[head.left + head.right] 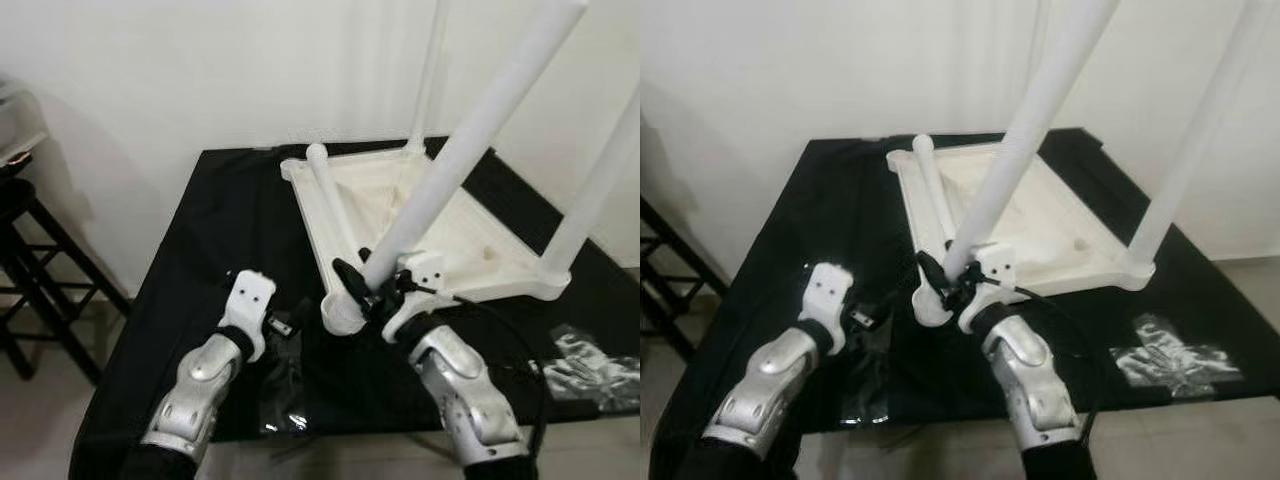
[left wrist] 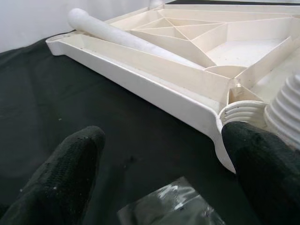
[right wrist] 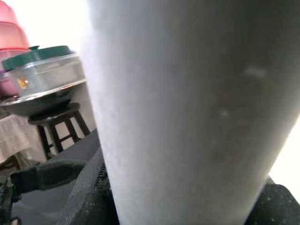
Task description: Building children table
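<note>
Gripping the leg (image 1: 470, 140) near its base, the right pincer (image 1: 372, 290) has it leaning over the near corner socket (image 2: 241, 115) of the upside-down tabletop (image 1: 470, 235) on the desk (image 1: 190, 250). Left pincer (image 1: 290, 325) hovers open just beside that corner.

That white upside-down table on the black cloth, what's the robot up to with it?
The robot is putting legs on the white tabletop, which lies underside up on the black table. The right gripper is shut on a leg at the near corner socket. The left gripper hangs open beside that corner. Another leg lies loose inside the tabletop.
</note>
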{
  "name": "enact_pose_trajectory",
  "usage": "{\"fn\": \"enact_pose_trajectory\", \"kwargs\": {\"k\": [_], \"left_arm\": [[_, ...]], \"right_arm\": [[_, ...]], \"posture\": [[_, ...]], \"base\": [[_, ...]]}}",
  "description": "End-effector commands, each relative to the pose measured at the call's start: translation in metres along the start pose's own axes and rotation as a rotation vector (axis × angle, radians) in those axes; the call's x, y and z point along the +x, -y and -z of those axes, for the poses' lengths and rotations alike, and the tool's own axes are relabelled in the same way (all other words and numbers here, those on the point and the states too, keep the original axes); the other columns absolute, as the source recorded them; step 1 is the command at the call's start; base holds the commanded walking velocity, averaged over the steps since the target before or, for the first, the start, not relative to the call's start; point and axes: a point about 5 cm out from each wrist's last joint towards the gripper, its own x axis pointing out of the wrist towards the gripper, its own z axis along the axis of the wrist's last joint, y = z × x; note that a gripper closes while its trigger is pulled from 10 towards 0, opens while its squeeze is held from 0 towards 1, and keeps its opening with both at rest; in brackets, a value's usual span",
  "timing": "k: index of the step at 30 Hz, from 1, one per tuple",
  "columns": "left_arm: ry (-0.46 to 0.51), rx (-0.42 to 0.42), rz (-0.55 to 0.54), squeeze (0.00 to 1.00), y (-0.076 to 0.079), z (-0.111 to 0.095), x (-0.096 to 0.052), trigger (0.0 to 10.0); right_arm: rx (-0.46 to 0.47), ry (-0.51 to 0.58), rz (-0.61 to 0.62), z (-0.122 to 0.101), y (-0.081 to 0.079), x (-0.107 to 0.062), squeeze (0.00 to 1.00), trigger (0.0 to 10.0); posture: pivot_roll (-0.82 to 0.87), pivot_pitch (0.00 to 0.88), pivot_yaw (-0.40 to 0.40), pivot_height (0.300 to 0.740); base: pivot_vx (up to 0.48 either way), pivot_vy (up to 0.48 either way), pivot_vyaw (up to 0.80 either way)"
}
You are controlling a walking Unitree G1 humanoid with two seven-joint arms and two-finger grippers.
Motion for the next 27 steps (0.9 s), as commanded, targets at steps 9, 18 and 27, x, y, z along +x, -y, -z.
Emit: {"fn": "enact_pose_trajectory", "kwargs": {"k": [9, 18, 27], "left_arm": [[-0.005, 0.023, 0.01, 0.0, 0.0, 0.003, 0.002, 10.0], [0.052, 0.016, 0.038, 0.0, 0.001, -0.007, -0.001, 10.0], [0.224, -0.066, 0.012, 0.0, -0.029, -0.052, -0.007, 10.0]], "right_arm": [[0.016, -0.005, -0.009, 0.006, 0.001, 0.0, 0.0, 10.0], [-0.015, 0.055, -0.066, -0.01, -0.003, 0.002, 0.0, 10.0], [-0.028, 0.224, -0.078, -0.068, 0.011, 0.006, 0.0, 10.0]], "posture": [[-0.07, 0.0, 0.043, 0.74], [-0.07, 0.0, 0.043, 0.74], [-0.07, 0.0, 0.042, 0.74]], "base": [[0.0, 0.0, 0.0], [0.0, 0.0, 0.0], [0.0, 0.0, 0.0]]}}
